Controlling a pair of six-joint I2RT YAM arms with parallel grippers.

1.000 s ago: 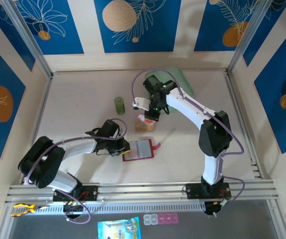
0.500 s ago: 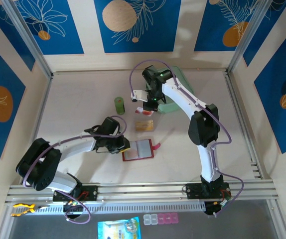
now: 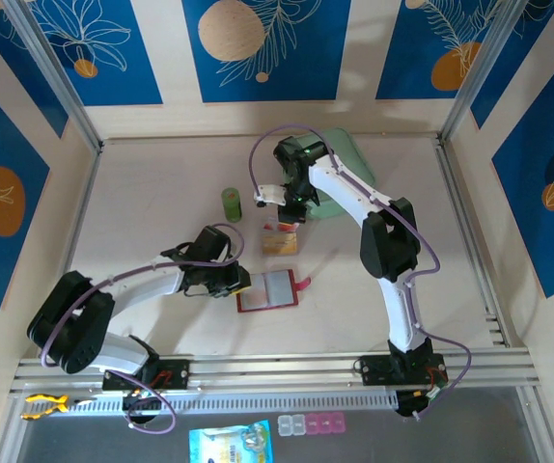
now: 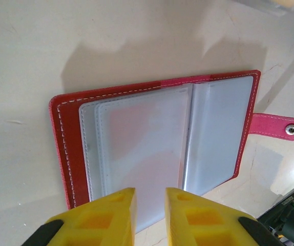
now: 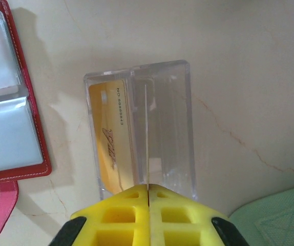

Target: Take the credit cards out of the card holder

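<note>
The red card holder lies open and flat on the table, its greyish clear sleeves facing up and its pink tab on the right. My left gripper hovers at the holder's left edge, jaws a small gap apart with nothing between them. My right gripper is shut on a thin credit card, seen edge-on and held above a clear plastic box. Another tan credit card leans inside that box. The box sits just beyond the holder.
A small green cylinder stands left of the box. A mint-green pouch lies at the back, behind the right arm; its corner is near the right gripper. Metal rails and patterned walls edge the table.
The right arm has swung leftwards. Its gripper carried the card a little farther back, then down over the clear box. The left gripper has stayed at the holder.
</note>
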